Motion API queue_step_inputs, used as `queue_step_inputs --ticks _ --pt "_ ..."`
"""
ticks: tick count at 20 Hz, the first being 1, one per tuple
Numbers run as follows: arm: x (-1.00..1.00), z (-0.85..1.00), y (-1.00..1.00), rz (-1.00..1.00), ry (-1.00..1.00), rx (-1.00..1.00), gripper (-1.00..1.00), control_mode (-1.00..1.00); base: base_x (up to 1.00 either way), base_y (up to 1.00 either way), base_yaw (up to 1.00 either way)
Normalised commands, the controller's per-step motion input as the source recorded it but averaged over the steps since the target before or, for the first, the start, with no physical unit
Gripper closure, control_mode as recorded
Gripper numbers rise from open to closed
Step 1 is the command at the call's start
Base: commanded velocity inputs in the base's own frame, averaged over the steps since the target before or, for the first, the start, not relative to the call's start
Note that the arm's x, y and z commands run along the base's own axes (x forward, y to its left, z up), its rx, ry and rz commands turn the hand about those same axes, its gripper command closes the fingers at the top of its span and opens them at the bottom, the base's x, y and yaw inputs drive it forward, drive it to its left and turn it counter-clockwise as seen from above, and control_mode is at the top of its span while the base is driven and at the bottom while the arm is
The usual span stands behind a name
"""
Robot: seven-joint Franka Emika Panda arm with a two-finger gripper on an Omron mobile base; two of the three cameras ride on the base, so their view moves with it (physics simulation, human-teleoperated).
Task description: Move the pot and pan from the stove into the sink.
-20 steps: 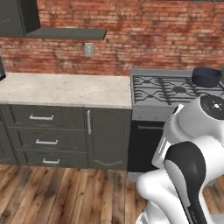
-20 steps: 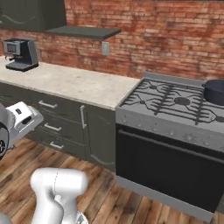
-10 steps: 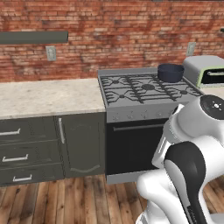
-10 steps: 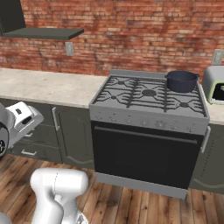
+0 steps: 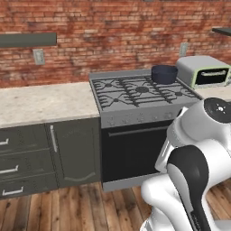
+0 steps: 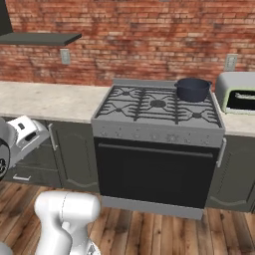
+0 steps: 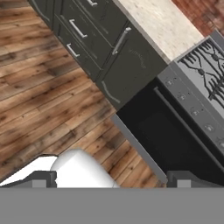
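Note:
The dark blue-grey pot (image 5: 164,73) (image 6: 192,89) stands on the back right burner of the grey steel stove (image 5: 135,118) (image 6: 157,132). The other grates are bare. The pan and the sink are out of view. My gripper (image 7: 111,180) is held low, well in front of the stove and far from the pot, looking down at the wooden floor and the black oven door (image 7: 175,140). Its fingertips (image 7: 40,179) stand wide apart, open, with nothing held.
A grey-green toaster oven (image 5: 203,71) (image 6: 239,92) sits on the counter right of the stove. A pale stone counter (image 5: 40,101) (image 6: 45,99) over dark drawers runs to the left. A dark shelf (image 6: 40,37) hangs on the brick wall.
The base has driven on, so the whole picture has shifted: the stove has slid from the right toward the middle and the toaster oven has come fully into view. The gripper stays open.

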Motion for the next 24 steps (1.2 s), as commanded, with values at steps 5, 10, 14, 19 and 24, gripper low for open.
queue_step_inputs --ticks 5,10,14,19,24 --pt "0.00 0.00 0.00 0.00 0.00 0.00 -1.00 1.00 0.00 -0.70 -0.02" --pt "0.00 0.00 0.00 0.00 0.00 0.00 -1.00 1.00 -0.03 -0.91 0.00" --pt "0.00 0.00 0.00 0.00 0.00 0.00 -1.00 1.00 -0.08 -0.75 0.00" --pt "0.00 0.00 0.00 0.00 0.00 0.00 -1.00 1.00 -0.17 -0.69 0.00" --pt "0.00 0.00 0.00 0.00 0.00 0.00 -1.00 1.00 -0.25 -0.69 0.00"
